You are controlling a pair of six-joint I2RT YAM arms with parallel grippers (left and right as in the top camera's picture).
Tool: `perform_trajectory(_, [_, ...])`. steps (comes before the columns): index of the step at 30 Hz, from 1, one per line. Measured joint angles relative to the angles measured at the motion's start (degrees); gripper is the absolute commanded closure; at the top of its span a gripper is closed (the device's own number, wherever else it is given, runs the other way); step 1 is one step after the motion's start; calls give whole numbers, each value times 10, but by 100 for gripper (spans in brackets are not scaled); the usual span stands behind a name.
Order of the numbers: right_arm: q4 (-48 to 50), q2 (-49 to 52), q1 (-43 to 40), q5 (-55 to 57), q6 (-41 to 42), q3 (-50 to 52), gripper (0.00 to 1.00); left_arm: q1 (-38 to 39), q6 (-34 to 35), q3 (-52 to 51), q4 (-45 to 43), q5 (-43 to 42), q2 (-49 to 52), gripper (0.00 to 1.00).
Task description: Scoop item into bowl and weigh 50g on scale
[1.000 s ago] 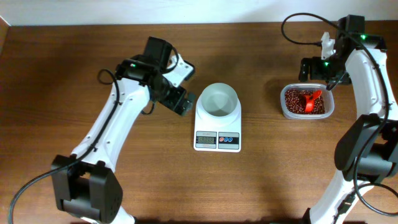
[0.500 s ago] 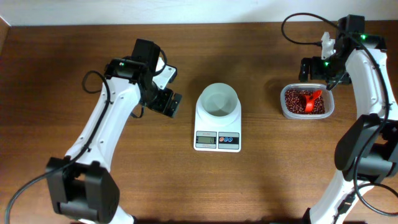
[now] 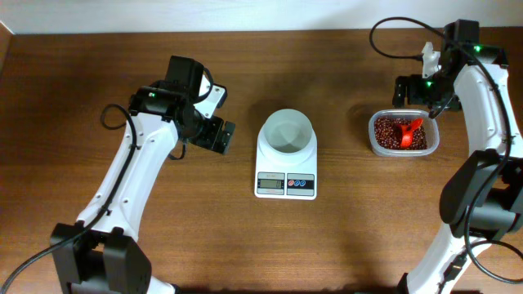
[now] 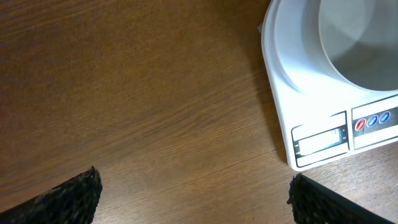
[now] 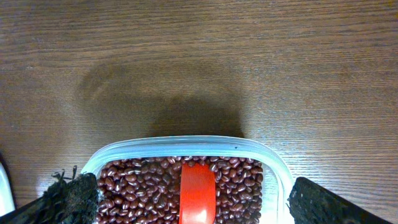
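The white bowl (image 3: 287, 131) stands empty on the white scale (image 3: 286, 166), whose display and round buttons face the front; both also show in the left wrist view, bowl (image 4: 360, 43) and scale (image 4: 311, 118). The red beans (image 3: 391, 135) fill a clear plastic tub (image 3: 372, 139) at the right, with a red scoop (image 3: 409, 131) lying in them; the right wrist view shows beans (image 5: 143, 190) and scoop (image 5: 197, 193). My left gripper (image 3: 214, 135) is open and empty, left of the scale. My right gripper (image 3: 418, 96) is open and empty, just behind the tub.
The brown wooden table (image 3: 245, 237) carries only the scale and tub. A pale wall edge (image 3: 204, 15) runs along the back. The right arm's cable (image 3: 384, 41) loops above the back right.
My left gripper has drawn back leftward, away from the scale and bowl. The right arm, tub and scoop have not moved.
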State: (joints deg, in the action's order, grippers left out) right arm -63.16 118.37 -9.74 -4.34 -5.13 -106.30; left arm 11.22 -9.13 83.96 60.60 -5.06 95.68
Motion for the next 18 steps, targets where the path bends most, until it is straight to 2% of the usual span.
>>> perform_trajectory(18, [0, 0, 0, 0, 0, 0, 1, 0, -1, 0, -26, 0, 0, 1])
